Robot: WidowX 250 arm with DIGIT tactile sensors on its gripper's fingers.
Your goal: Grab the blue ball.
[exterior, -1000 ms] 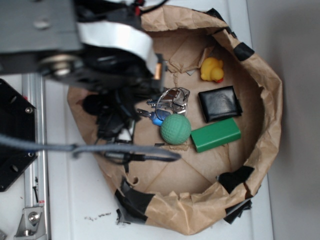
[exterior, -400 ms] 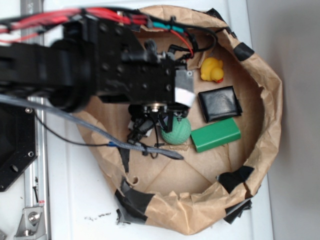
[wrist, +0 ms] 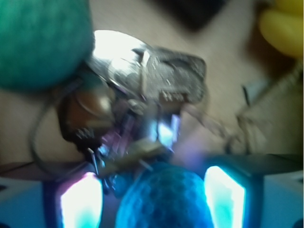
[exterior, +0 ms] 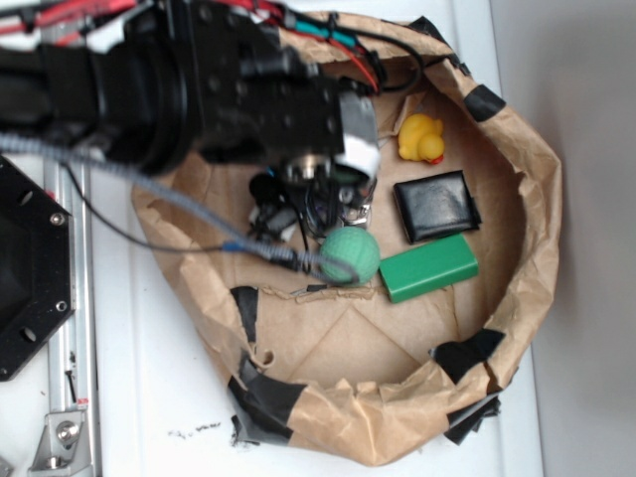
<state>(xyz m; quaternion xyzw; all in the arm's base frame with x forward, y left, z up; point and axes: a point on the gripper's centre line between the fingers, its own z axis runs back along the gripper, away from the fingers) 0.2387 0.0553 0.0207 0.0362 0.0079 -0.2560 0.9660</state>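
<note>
Between my jaws, spread either side, the blue ball (wrist: 164, 197) sits low in wrist view, unclamped as far as I see, keys (wrist: 156, 83) beyond, green ball (exterior: 350, 256) just beside, paper nest (exterior: 537, 229) around.

A crumpled brown paper basin (exterior: 537, 219) patched with black tape fills the centre and right of the frame. The black robot arm (exterior: 199, 89) reaches in from the upper left, trailing red wires and a grey cable. Below the arm's end lies a green ball (exterior: 353, 256), with a green block (exterior: 429, 266) just to its right. A black wallet (exterior: 437, 205) sits above the block, and a yellow duck (exterior: 421, 137) above the wallet. Keys (exterior: 343, 207) lie partly hidden beneath the arm.
</note>
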